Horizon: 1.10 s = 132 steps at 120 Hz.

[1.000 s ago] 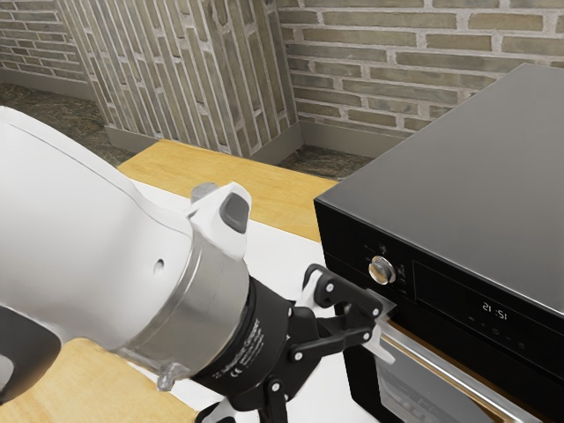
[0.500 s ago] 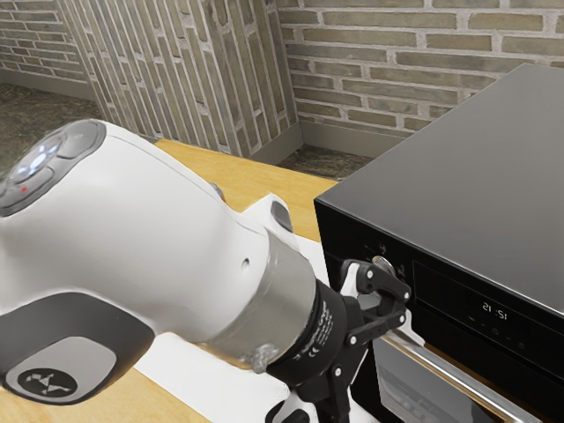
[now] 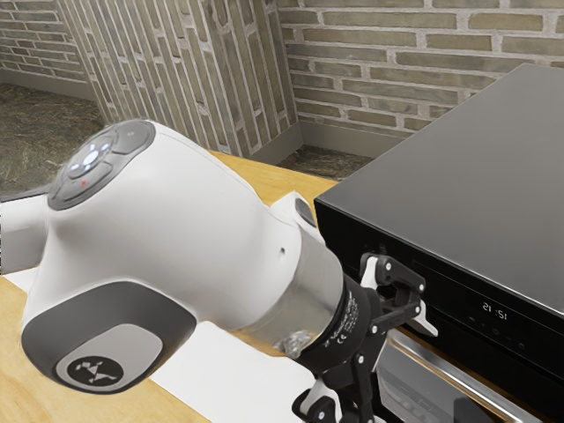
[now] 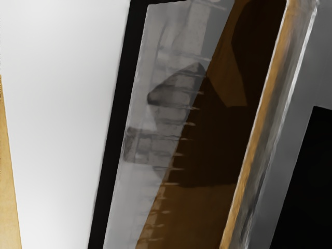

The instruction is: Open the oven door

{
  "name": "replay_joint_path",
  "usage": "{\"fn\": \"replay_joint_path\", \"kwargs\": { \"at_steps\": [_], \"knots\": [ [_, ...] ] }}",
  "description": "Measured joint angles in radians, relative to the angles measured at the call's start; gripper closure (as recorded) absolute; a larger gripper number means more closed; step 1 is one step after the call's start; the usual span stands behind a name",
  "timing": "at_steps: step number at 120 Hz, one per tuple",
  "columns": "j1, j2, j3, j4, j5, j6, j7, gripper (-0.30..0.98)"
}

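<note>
Holds the tool spread wide, near the metal handle of the shut, glass-fronted oven door, brick wall behind the oven.

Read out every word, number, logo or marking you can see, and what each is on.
"21:51", on the display of the oven.
"CE", on the gripper; the lettering beside it is too small to read.
A round logo on the arm, no readable letters.
Marks below the clock digits: too small.
</note>
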Motion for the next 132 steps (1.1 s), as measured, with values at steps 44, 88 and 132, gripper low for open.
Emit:
{"fn": "replay_joint_path", "kwargs": {
  "at_steps": [44,88,132],
  "knots": [
    [0.152,-0.191,-0.093,-0.222,-0.062,0.022,0.115,0.01],
    [0.937,-0.367,-0.436,0.046,-0.231,-0.270,0.292,0.04],
    [1.045,0.082,-0.257,0.311,-0.197,-0.648,0.789,0.00]
  ]
}}
